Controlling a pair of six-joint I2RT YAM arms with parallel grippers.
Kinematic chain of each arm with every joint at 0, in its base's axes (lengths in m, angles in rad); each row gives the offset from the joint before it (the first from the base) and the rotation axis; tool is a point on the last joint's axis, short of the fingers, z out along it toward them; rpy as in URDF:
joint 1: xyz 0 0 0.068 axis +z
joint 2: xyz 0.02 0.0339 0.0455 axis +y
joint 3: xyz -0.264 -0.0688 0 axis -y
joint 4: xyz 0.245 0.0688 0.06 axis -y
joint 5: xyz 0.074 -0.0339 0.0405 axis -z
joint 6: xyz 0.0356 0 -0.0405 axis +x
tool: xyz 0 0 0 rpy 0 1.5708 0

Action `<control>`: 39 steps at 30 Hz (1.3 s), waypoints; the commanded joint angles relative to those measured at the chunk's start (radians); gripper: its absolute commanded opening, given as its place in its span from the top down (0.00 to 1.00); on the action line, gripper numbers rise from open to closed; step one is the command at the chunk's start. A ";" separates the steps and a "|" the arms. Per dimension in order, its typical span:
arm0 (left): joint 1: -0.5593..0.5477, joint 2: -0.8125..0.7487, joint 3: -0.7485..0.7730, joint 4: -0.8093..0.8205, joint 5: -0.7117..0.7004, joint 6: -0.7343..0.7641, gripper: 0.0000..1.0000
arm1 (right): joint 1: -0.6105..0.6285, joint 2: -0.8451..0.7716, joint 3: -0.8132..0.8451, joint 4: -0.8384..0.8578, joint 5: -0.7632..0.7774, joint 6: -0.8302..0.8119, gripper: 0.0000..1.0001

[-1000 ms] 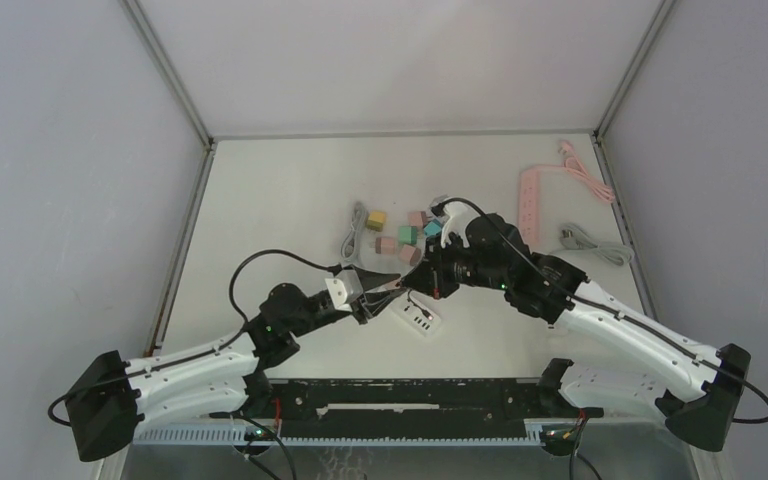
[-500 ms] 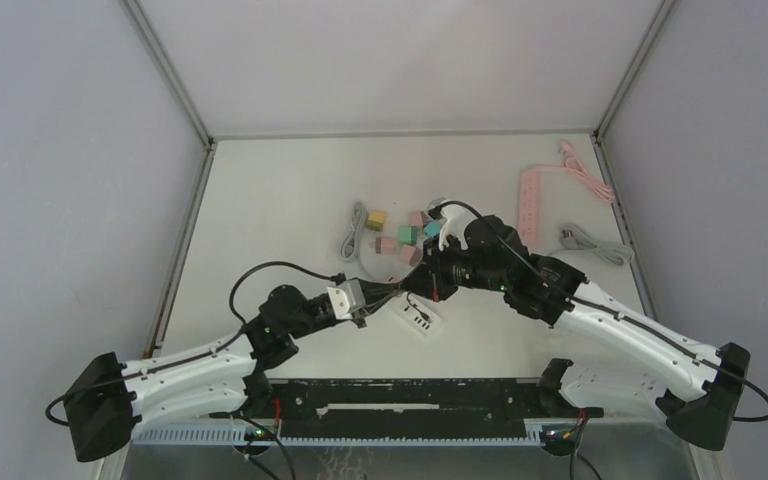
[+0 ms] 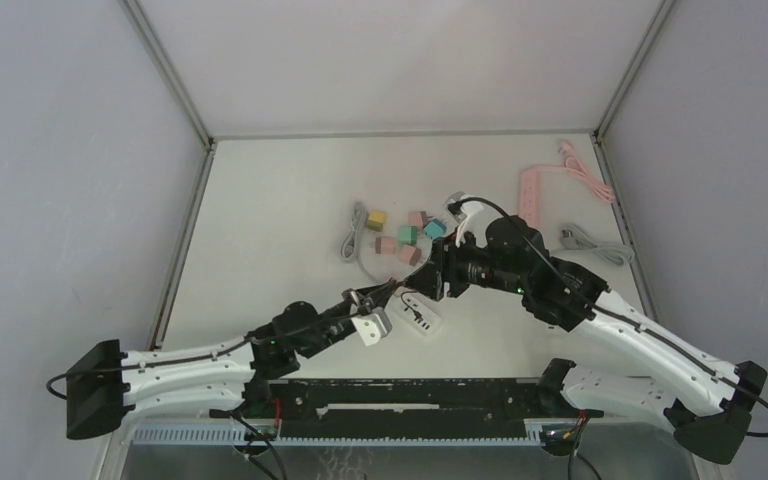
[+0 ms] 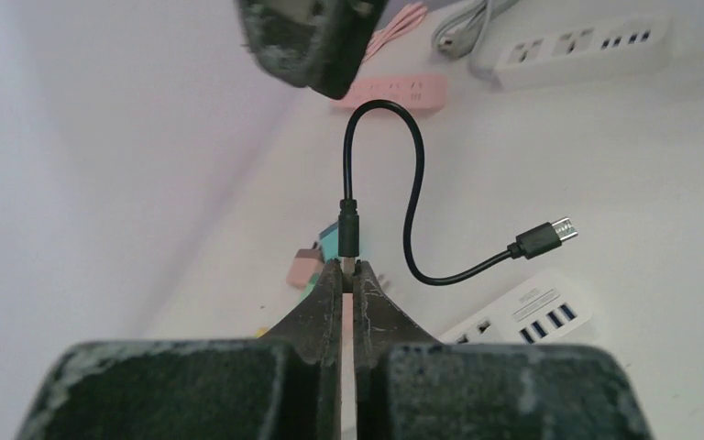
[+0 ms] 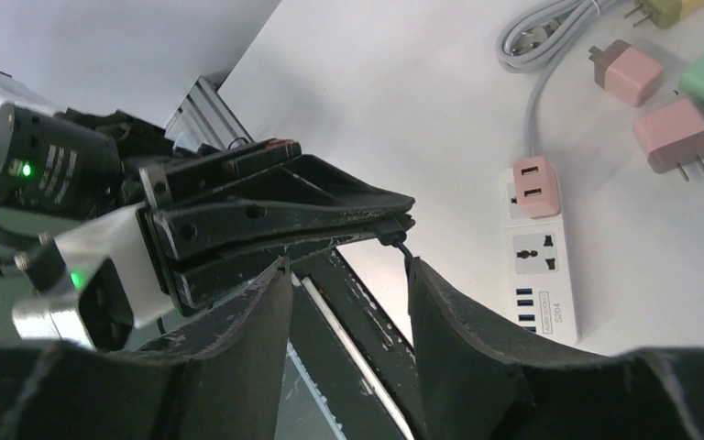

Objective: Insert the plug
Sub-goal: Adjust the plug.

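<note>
Robotics lab test cell, white table [image 3: 280,200], plain grey walls [image 3: 60,200], aluminium frame posts [image 3: 165,70], black mounting rail [image 3: 410,395]

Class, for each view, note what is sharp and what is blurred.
Left wrist: cable sharp, left fingers soft near the lens. Right wrist: strip sharp, right fingers blurred. Top: evenly lit, all sharp, faint shadows on the table.

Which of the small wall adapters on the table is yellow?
The yellow adapter at the far left of the cluster, right beside the coiled grey cable. All the others there are pink, green or teal.
</note>
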 commanded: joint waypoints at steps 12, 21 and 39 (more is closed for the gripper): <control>-0.097 0.087 0.054 0.169 -0.243 0.284 1.00 | -0.081 0.117 0.003 0.028 -0.097 0.167 0.45; -0.101 0.131 0.039 0.274 -0.244 0.300 1.00 | -0.107 0.183 0.003 0.105 -0.193 0.282 0.54; -0.113 0.181 0.029 0.345 -0.254 0.327 1.00 | -0.186 0.140 -0.092 0.233 -0.249 0.517 0.80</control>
